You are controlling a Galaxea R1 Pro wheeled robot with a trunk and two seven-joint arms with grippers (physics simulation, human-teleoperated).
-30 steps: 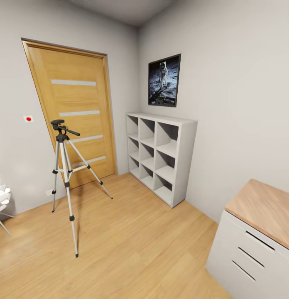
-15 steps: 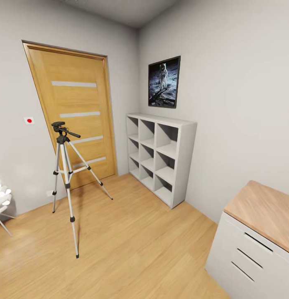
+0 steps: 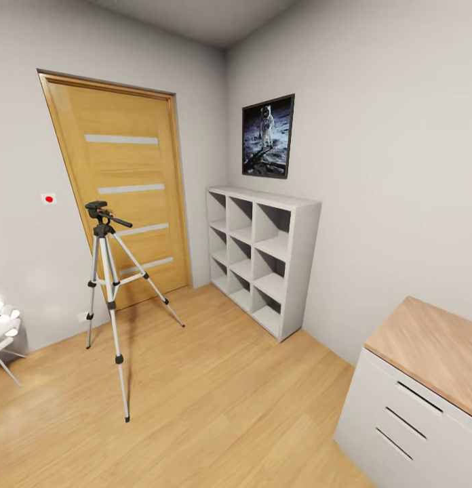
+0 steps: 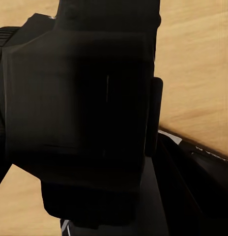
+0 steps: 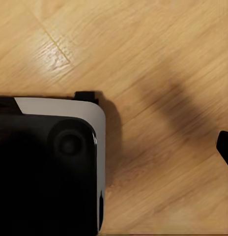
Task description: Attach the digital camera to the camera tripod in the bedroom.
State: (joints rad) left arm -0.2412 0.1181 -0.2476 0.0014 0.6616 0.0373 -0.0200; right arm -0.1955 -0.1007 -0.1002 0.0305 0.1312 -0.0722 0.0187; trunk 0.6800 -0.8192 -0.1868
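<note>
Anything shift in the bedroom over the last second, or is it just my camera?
Just the camera: the whole head view slid slightly down, so the head or base moved. The camera tripod stands as before by the door; the white shelf and astronaut picture kept their places.

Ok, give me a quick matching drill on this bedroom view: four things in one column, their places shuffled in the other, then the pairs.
Things:
1. camera tripod
2. astronaut picture
3. cube shelf
4. drawer unit

Places:
A. hung on the wall above the shelf
B. near right corner, wooden top
C. standing on the floor in front of the door
D. against the wall right of the door

Pairs: 1-C, 2-A, 3-D, 4-B
</note>
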